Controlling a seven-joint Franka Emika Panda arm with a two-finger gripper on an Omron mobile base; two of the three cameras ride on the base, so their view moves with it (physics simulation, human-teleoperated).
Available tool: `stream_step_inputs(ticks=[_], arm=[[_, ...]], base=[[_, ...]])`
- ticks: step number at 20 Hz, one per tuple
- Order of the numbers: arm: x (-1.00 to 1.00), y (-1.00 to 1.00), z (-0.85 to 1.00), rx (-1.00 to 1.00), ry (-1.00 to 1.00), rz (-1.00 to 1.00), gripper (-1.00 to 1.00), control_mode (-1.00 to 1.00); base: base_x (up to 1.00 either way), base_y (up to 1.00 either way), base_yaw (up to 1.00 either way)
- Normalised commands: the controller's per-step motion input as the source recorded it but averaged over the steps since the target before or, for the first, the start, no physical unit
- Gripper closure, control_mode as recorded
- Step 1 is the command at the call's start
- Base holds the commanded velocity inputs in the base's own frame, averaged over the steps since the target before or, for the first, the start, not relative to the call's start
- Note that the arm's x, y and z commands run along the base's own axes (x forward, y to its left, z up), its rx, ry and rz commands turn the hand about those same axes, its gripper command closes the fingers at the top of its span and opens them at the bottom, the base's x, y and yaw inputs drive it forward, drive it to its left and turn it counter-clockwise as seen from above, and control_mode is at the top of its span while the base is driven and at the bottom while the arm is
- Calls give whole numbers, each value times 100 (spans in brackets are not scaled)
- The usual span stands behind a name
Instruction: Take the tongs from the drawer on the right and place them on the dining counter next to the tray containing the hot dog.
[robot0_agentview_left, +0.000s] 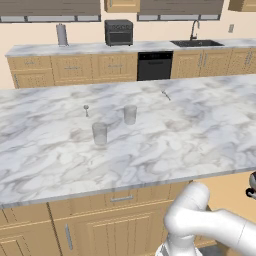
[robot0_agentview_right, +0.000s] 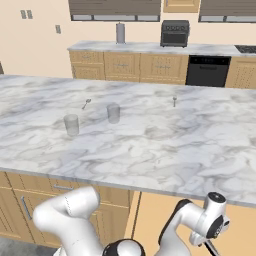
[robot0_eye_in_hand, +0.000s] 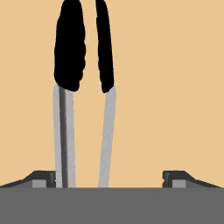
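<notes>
The tongs (robot0_eye_in_hand: 83, 87) look light, stiff and slick — two thin grey arms (robot0_eye_in_hand: 107, 135) with black tips. The gripper (robot0_eye_in_hand: 109, 179) has its fingers spread wide around the arms, not pinching yet — best taken across both arms.

Two base views facing the island, one hand view pointed into the drawer.

My left and right base views look forward and down from behind the arm; both share the dining counter (robot0_agentview_left: 150, 150), its two glasses (robot0_agentview_left: 100, 134), and the far wall counter (robot0_agentview_left: 90, 48). My hand view sits very near the tongs (robot0_eye_in_hand: 70, 52), facing the drawer (robot0_eye_in_hand: 175, 87) floor.
</notes>
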Motion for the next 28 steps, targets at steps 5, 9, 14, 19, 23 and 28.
stream_step_inputs(ticks=[5, 9, 14, 19, 23, 28], arm=[[0, 0, -18, 1, 1, 1, 100, -100], [-8, -4, -3, 2, 0, 0, 100, -100], [-29, 0, 46, 0, -3, 0, 100, -100], [-50, 3, 69, 0, -3, 1, 100, -100], [-56, 16, 56, 0, -4, 2, 100, -100], [-11, 44, 70, 0, -11, 1, 100, -100]], base=[[0, 0, 0], [0, 0, 0], [0, 0, 0], [0, 0, 0], [0, 0, 0], [0, 0, 0]])
